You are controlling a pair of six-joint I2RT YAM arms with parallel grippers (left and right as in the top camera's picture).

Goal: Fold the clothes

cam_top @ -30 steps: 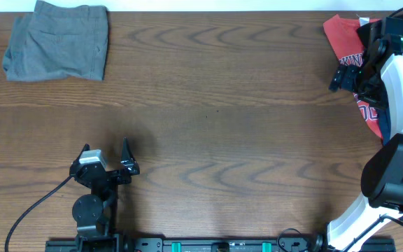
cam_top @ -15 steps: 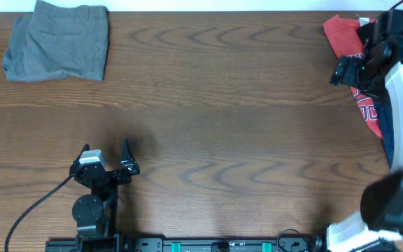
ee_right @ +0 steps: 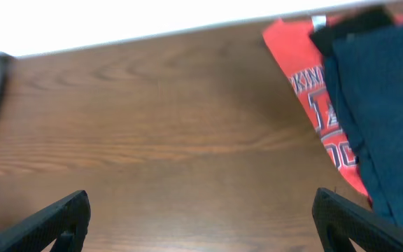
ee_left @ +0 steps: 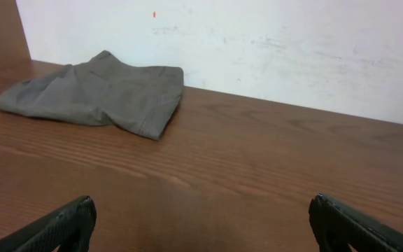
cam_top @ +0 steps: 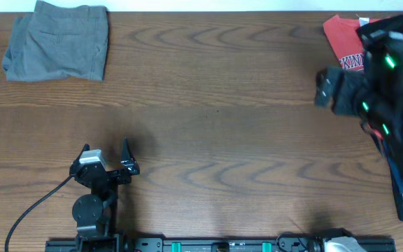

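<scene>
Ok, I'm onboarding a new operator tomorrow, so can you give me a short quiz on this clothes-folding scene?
1. True or false: the grey shorts touch the red T-shirt.
2. What lies over the red T-shirt in the right wrist view? A) a navy garment B) a white towel C) a yellow sock
3. Fill in: the left hand is ____, with nothing between its fingers.

Key: 1 false, they lie far apart; 2 A; 3 open.
</scene>
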